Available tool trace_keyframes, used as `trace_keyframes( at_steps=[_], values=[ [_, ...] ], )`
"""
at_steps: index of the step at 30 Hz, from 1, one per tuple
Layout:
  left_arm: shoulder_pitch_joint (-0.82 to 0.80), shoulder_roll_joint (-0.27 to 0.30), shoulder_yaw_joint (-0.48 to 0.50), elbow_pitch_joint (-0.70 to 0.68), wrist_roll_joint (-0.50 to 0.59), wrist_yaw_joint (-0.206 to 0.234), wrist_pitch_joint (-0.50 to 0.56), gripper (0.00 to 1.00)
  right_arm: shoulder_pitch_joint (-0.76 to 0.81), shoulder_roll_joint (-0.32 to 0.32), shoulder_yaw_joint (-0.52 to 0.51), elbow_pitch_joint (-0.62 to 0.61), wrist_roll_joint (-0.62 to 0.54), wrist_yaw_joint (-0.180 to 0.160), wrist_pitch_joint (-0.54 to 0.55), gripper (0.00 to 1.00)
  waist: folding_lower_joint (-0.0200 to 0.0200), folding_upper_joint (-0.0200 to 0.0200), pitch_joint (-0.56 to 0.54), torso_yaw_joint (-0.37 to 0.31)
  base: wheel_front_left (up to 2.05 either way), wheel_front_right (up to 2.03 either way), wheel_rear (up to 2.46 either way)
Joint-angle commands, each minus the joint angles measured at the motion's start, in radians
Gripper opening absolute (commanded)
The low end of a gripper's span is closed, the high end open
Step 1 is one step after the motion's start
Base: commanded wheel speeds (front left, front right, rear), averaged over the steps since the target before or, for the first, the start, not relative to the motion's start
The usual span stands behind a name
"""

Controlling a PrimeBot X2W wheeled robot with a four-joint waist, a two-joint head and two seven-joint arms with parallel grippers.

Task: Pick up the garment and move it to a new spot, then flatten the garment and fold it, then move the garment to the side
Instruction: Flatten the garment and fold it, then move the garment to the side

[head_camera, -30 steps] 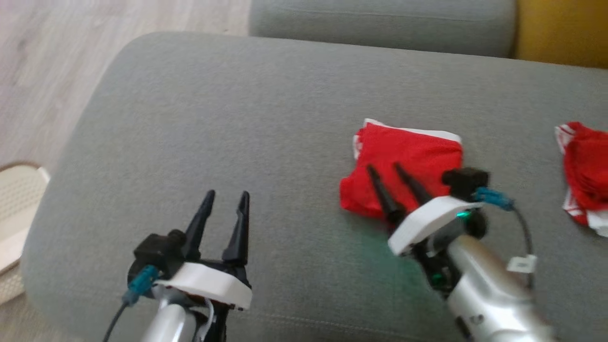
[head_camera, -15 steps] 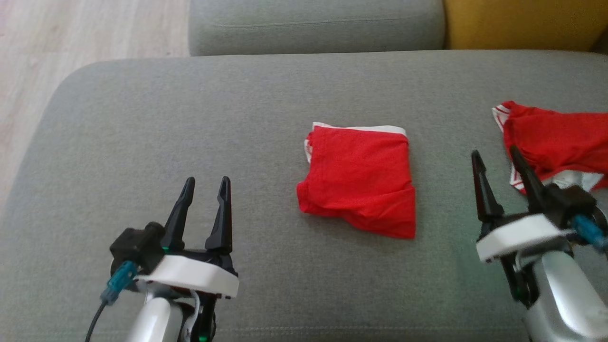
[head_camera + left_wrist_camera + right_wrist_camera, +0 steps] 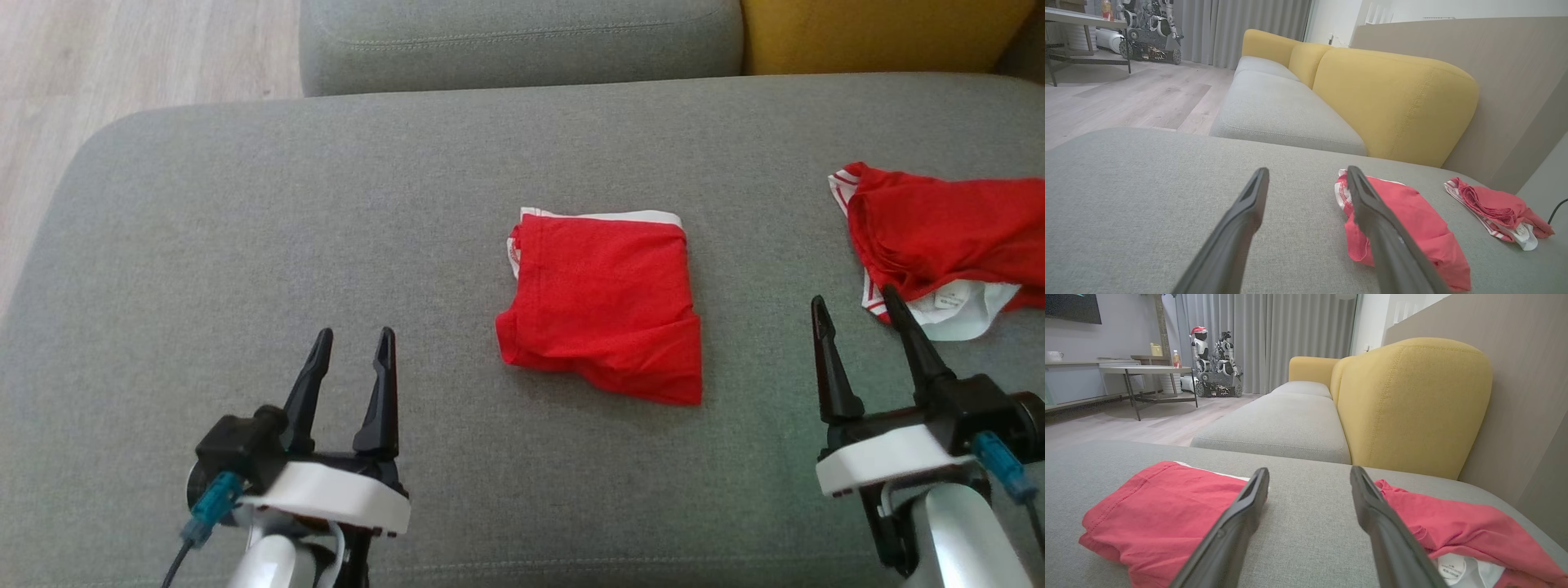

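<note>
A red garment [image 3: 604, 306] with a white waistband lies folded into a rough square in the middle of the grey seat cushion [image 3: 326, 204]; it also shows in the left wrist view [image 3: 1412, 228] and the right wrist view [image 3: 1155, 514]. A second red garment [image 3: 939, 229] lies crumpled at the right, its white label showing [image 3: 1466, 531]. My left gripper [image 3: 355, 333] hovers open over the cushion, left of the folded piece [image 3: 1307, 170]. Between the two garments, my right gripper [image 3: 853, 296] stands open and holds nothing [image 3: 1309, 469].
Beyond the seat lies another grey cushion [image 3: 522, 41], with a yellow backrest [image 3: 882, 33] at the far right. Wooden floor [image 3: 122, 65] runs past the cushion's left edge. A table [image 3: 1147, 371] and parked robots [image 3: 1212, 363] stand far across the room.
My right gripper has pulled back off the folded garment and moved right, now between the two garments. The camera has shifted too. The left gripper has stayed much where it was.
</note>
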Motion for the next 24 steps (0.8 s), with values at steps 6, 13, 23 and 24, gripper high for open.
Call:
trace_keyframes(
  at_steps=[6, 13, 23, 24],
  values=[
    [-0.028, 0.002, 0.04, -0.042, 0.012, 0.006, -0.006, 1.0, -0.015, 0.009, 0.016, -0.037, -0.015, -0.001, -0.012, 1.0, 0.0, 0.0, 0.0, 0.007, 0.0, 0.0, 0.0],
    [-0.035, 0.002, 0.028, -0.038, 0.008, -0.002, -0.006, 1.0, -0.021, 0.013, 0.024, -0.025, -0.011, -0.001, -0.012, 1.0, 0.0, 0.0, 0.011, 0.024, 0.0, 0.0, 0.0],
    [-0.07, 0.002, -0.004, -0.034, 0.002, -0.003, -0.006, 1.0, -0.121, 0.019, 0.093, 0.105, 0.067, -0.001, 0.005, 1.0, 0.0, 0.0, 0.083, 0.088, 0.0, 0.0, 0.0],
    [-0.075, 0.002, -0.008, -0.032, 0.002, -0.003, -0.006, 1.0, -0.136, 0.019, 0.096, 0.124, 0.073, -0.001, 0.011, 1.0, 0.0, 0.0, 0.092, 0.097, 0.0, 0.0, 0.0]
  ],
)
